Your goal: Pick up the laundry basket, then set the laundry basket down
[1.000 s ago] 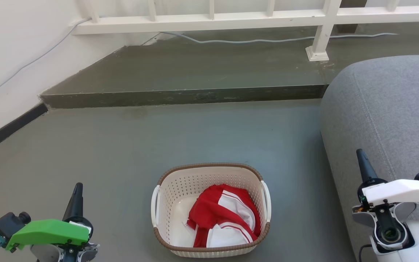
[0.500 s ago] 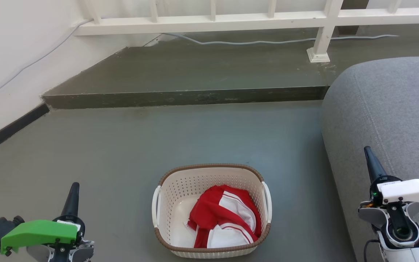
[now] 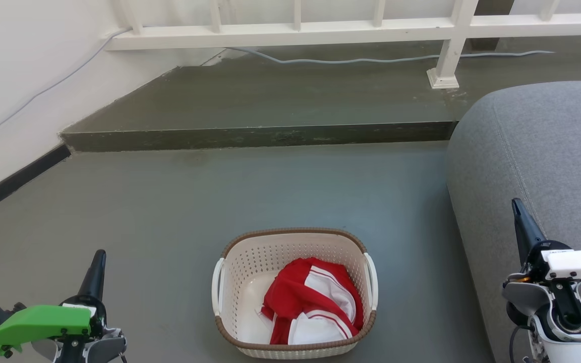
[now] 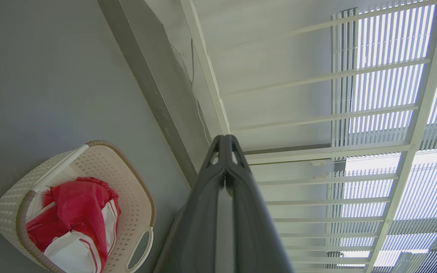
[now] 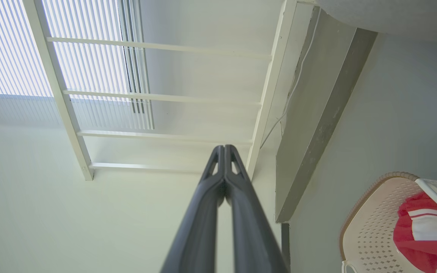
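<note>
A rounded-rectangular cream plastic laundry basket (image 3: 250,262) is sitting on the smooth grey floor (image 3: 169,201), near a grey fabric sofa (image 3: 547,151), and is holding a crumpled red-and-white striped garment (image 3: 310,307). Its perforated walls are rising to a brown woven-look rim (image 3: 293,231), with a slim white handle (image 3: 216,287) on each side. The left end effector (image 3: 99,257) and right end effector (image 3: 517,209) are hovering apart from it on either side, each clenched on nothing.

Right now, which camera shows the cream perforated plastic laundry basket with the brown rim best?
Head view: the cream perforated laundry basket is whole, both white handles and the red-and-white garment inside clear. Left wrist view shows it skewed in a corner; right wrist view crops it.
</note>
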Robot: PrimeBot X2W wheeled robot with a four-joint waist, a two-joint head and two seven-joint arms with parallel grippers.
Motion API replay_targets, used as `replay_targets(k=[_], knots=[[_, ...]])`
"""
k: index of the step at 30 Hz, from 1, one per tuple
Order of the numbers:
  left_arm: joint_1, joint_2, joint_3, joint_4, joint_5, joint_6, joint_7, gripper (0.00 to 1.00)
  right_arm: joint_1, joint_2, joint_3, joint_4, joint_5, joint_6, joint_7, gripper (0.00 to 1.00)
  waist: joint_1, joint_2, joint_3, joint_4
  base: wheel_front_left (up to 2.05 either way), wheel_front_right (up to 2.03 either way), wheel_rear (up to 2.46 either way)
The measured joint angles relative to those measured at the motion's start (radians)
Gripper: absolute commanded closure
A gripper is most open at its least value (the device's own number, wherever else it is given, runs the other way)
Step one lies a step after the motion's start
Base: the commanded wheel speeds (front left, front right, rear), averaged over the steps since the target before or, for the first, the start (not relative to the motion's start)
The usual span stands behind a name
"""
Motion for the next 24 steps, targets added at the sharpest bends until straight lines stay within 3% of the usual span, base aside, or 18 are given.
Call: replay_targets(k=[13, 24], knots=[[-0.011, -0.003, 0.028, -0.001, -0.150, -0.001, 0.042, 1.00, 0.000, 0.010, -0.042, -0.013, 0.153, 0.009, 0.042, 1.00, 0.0000, 0.0000, -0.004, 0.004, 0.00, 0.00, 0.00], [-0.011, -0.005, 0.028, -0.001, -0.153, -0.003, 0.042, 1.00, 0.000, 0.011, -0.044, -0.015, 0.153, 0.009, 0.042, 1.00, 0.0000, 0.0000, -0.004, 0.004, 0.00, 0.00, 0.00]])
